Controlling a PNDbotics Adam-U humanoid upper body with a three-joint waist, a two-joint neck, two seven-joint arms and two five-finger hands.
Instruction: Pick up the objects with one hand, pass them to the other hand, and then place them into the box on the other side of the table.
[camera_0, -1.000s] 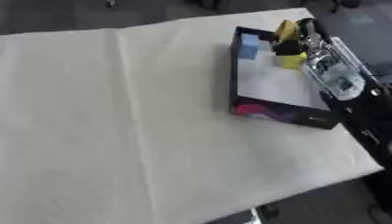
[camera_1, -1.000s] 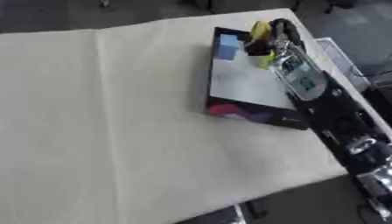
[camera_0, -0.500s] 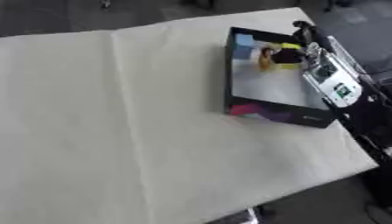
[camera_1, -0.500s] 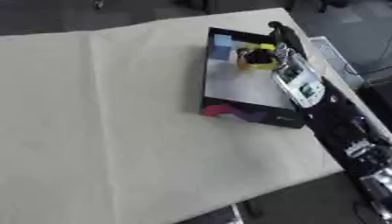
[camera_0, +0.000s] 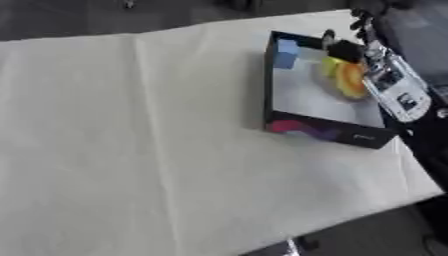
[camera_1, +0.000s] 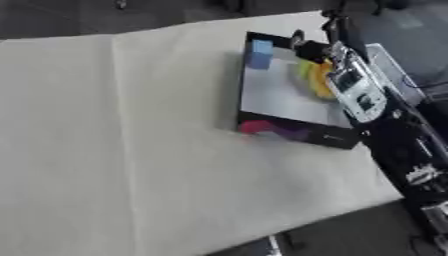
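A black box (camera_0: 325, 132) with a white floor stands at the table's right side. In its far left corner lies a blue block (camera_0: 286, 53). A yellow and orange object (camera_0: 343, 80) lies on the box floor by the right wall. My right hand (camera_0: 348, 49) hangs over the far right part of the box, just above that object, with its dark fingers spread and apart from it. The silver and black forearm (camera_0: 395, 92) runs along the box's right wall. My left hand does not show in either view.
A cream cloth (camera_0: 131, 150) covers the table, with a fold line running front to back on the left. The table's right edge (camera_0: 420, 170) lies just past the box, and dark floor shows beyond the near and right edges.
The yellow and orange object has gone from between my right hand's fingers down onto the box floor. The hand's fingers have spread. The camera has shifted a little.
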